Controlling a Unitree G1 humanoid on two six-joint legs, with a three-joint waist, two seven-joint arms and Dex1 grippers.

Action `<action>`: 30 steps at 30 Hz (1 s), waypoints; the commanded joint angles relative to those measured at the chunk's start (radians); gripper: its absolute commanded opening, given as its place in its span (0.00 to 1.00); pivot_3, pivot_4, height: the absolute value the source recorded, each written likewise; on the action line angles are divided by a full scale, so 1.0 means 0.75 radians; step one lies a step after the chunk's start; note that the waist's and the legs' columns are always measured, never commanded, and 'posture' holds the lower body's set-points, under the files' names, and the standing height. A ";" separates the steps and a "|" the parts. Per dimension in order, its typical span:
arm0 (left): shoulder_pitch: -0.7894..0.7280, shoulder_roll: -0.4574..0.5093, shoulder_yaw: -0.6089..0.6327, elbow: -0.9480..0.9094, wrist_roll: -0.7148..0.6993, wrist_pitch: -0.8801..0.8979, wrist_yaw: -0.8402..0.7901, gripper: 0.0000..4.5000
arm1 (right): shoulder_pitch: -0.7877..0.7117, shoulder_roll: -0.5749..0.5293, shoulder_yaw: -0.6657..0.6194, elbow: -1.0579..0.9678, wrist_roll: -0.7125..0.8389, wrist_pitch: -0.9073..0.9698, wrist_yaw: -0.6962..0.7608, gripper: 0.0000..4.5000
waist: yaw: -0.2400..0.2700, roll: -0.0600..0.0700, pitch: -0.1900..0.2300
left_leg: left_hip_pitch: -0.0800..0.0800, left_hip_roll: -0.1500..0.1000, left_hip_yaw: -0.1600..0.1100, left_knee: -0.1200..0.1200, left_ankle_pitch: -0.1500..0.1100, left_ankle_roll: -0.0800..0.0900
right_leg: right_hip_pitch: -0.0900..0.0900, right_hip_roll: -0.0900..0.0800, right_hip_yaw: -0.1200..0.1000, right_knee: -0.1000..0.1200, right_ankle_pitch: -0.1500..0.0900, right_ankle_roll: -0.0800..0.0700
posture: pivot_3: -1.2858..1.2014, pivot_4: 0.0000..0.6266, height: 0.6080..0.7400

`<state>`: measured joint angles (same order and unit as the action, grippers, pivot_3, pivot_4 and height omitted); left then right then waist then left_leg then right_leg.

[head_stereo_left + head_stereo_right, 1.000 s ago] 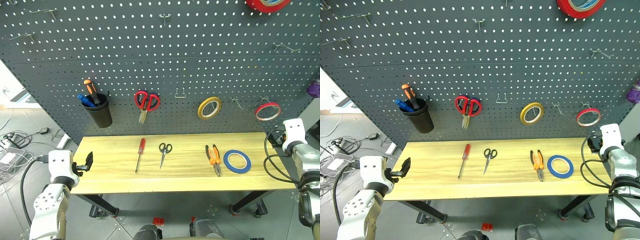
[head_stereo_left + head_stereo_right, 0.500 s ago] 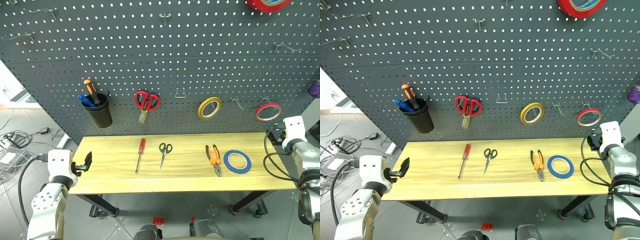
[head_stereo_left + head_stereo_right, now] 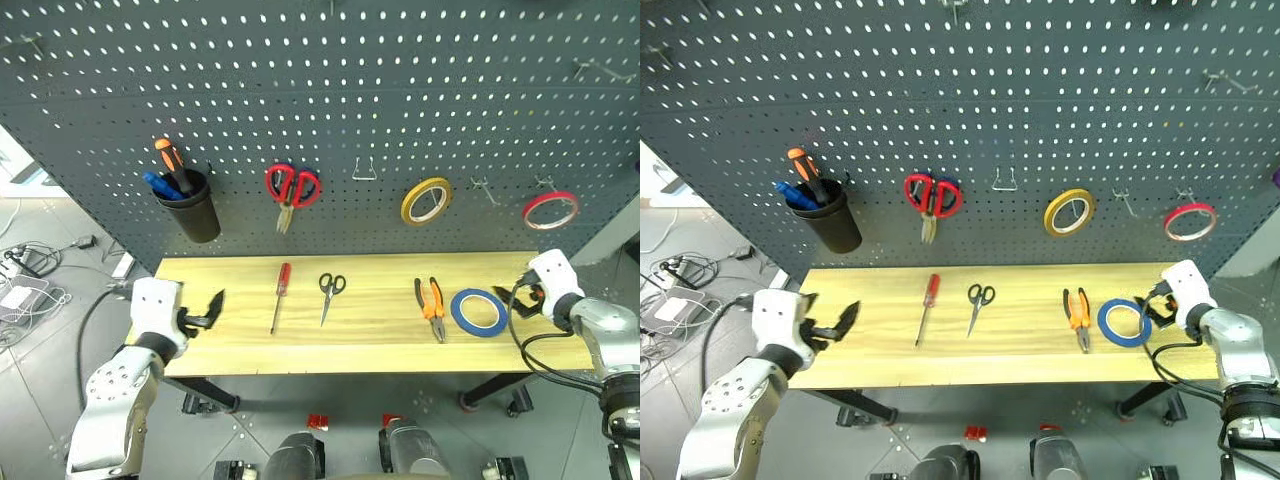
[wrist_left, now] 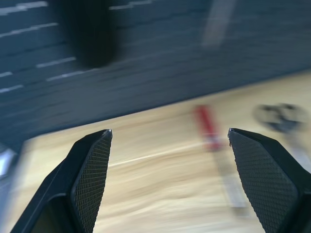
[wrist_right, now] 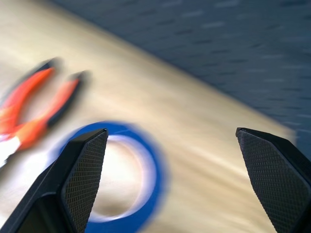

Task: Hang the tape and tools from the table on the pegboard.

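Note:
On the light wooden table (image 3: 370, 338) lie, from left to right, a slim red-handled screwdriver (image 3: 280, 296), small black-handled scissors (image 3: 329, 295), orange-and-black pliers (image 3: 430, 308) and the flat blue tape (image 3: 478, 312). Behind the table stands the dark grey pegboard (image 3: 330, 90). My left gripper (image 3: 212, 308) is open over the table's left end, pointing towards the screwdriver (image 4: 208, 127). Just right of the tape, my right gripper (image 3: 508, 297) is open with nothing in it. In the right wrist view the tape (image 5: 158, 170) and the pliers (image 5: 34, 102) lie ahead of the open fingers.
Along the pegboard hang a black cup (image 3: 192, 208) with an orange-handled screwdriver, red-handled scissors (image 3: 291, 188), a yellow roll (image 3: 425, 200) and a thin red roll (image 3: 550, 208). Bare hooks (image 3: 363, 170) stand between them. Cables (image 3: 25, 280) lie on the floor at the left.
The camera has tilted down. My left gripper has moved right, over the table's left end. My right gripper has moved left, up to the blue tape. The tools lie where they were.

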<state>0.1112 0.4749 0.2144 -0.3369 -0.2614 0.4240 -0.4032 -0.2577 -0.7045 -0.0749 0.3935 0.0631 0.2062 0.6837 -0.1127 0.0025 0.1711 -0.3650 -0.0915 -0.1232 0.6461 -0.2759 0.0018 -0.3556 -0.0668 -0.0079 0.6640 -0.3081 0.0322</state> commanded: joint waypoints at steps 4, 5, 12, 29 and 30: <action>-0.144 0.135 -0.245 -0.249 -0.119 0.170 -0.260 0.90 | 0.015 -0.049 0.090 -0.247 0.025 0.257 0.160 1.00 | -0.002 -0.002 0.078 | -0.003 0.000 0.003 0.000 0.000 0.001 | -0.004 -0.001 0.001 0.000 0.001 -0.001 | 0.40 0.48 1.00; -0.171 0.142 -0.274 -0.255 -0.130 0.177 -0.289 0.90 | 0.004 -0.056 0.115 -0.241 0.012 0.267 0.181 1.00 | -0.002 -0.003 0.085 | -0.004 0.001 0.003 -0.001 -0.001 0.001 | -0.004 -0.002 0.001 0.000 0.001 -0.001 | 0.40 0.49 1.00; -0.387 0.131 -0.537 -0.100 -0.022 0.084 -0.434 0.90 | -0.215 -0.017 0.310 0.002 -0.111 0.287 0.237 1.00 | -0.035 -0.012 0.141 | -0.023 0.002 0.012 0.002 0.001 0.000 | -0.025 -0.003 0.003 0.001 0.001 -0.001 | 0.38 0.53 1.00; -0.548 0.004 -0.789 0.077 0.213 -0.224 -0.510 0.90 | -0.459 0.126 0.557 0.537 -0.408 0.072 0.182 0.35 | -0.053 -0.029 0.163 | -0.025 0.002 0.016 0.022 -0.001 0.002 | -0.022 -0.002 0.006 0.001 0.011 0.010 | 0.38 0.45 1.00; -0.544 -0.008 -0.784 0.075 0.209 -0.230 -0.505 0.90 | -0.446 0.125 0.560 0.519 -0.416 0.065 0.179 0.26 | -0.052 -0.029 0.163 | -0.025 0.002 0.017 0.022 -0.001 0.003 | -0.022 -0.002 0.007 0.001 0.014 0.011 | 0.38 0.44 1.00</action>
<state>-0.3043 0.4804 -0.3688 -0.2632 -0.1088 0.2835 -0.7784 -0.6328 -0.6127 0.3101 0.7621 -0.2124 0.2539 0.8346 -0.1521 -0.0195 0.2931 -0.3838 -0.0901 -0.1106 0.6631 -0.2759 0.0048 -0.3720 -0.0683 -0.0024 0.6642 -0.2955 0.0410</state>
